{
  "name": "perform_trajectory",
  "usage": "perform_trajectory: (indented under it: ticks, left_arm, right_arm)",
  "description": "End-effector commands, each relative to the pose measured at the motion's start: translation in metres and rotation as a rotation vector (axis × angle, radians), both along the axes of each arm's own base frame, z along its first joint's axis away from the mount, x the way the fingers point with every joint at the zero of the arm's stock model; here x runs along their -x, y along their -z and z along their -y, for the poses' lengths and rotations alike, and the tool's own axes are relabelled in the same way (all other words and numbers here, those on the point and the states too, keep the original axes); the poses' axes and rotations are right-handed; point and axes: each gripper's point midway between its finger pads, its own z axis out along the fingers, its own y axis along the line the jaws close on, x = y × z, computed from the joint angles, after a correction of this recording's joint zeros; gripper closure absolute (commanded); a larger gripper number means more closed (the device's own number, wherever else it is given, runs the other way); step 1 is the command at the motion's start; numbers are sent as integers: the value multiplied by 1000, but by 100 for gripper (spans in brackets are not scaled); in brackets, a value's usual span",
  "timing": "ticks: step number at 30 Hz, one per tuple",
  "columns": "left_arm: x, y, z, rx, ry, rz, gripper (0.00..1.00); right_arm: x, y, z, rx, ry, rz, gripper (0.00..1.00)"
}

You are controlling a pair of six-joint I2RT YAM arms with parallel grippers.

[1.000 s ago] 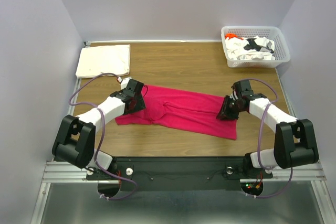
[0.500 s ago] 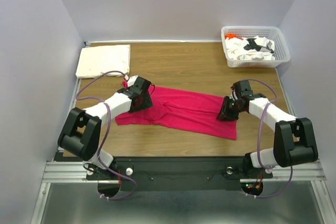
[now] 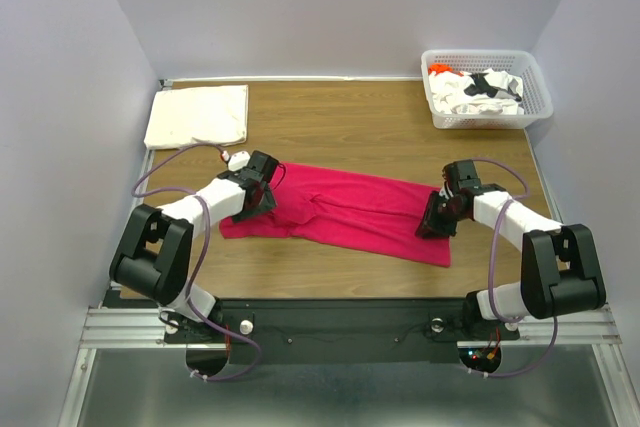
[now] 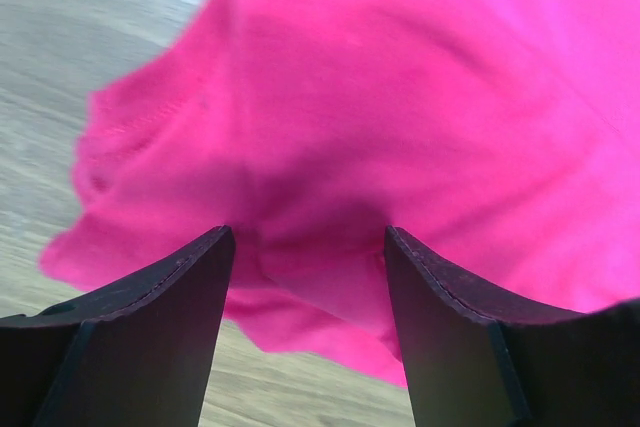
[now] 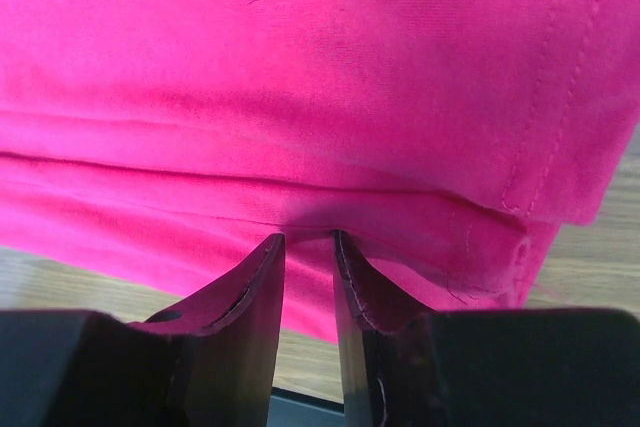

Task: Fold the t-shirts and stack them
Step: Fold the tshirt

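A magenta-red t-shirt (image 3: pixel 350 209) lies spread lengthwise on the wooden table (image 3: pixel 350 127). My left gripper (image 3: pixel 260 190) is open over the shirt's left end; in the left wrist view its jaws (image 4: pixel 305 239) stand wide apart above the shirt's bunched edge (image 4: pixel 330 147). My right gripper (image 3: pixel 437 219) is at the shirt's right end. In the right wrist view (image 5: pixel 308 237) its jaws are nearly together and stand over a fold of the shirt (image 5: pixel 320 97). A folded cream-white t-shirt (image 3: pixel 197 115) lies at the back left.
A white lattice basket (image 3: pixel 486 54) at the back right holds crumpled white, black-printed and orange shirts (image 3: pixel 480 89). Grey walls enclose the table on three sides. A black rail (image 3: pixel 340 317) runs along the near edge.
My left gripper pushed forward onto the shirt's left end, then drew back a little to the left. My right gripper slid slightly toward the near right at the shirt's edge.
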Motion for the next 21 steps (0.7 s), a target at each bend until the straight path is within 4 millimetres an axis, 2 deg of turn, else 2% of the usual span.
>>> perform_trajectory:
  ticks: [1,4,8,10,11,14,17,21]
  left_arm:
    - [-1,0,-23,-44,-51,15,27]
    - [-2,7,-32,-57,-67,7,27]
    - [-14,9,-42,-79,-58,14,27]
    - [-26,4,-44,-92,-54,26,27]
    - [-33,-5,-42,-90,-45,45,27]
    - [-39,-23,-39,-74,-44,80,25]
    - [-32,-48,-42,-48,-75,121,24]
    - [-17,-52,-48,-40,-123,127,24]
  right_arm:
    - [2,13,16,95,66,-27,68]
    - [2,15,27,146,112,-32,68]
    - [1,12,38,176,167,-19,68]
    - [-4,8,37,176,154,-4,68]
    - [-8,3,36,171,124,12,68]
    - [-15,-10,31,146,79,55,68]
    - [-21,-26,18,82,31,100,68]
    - [-21,-36,5,24,10,114,68]
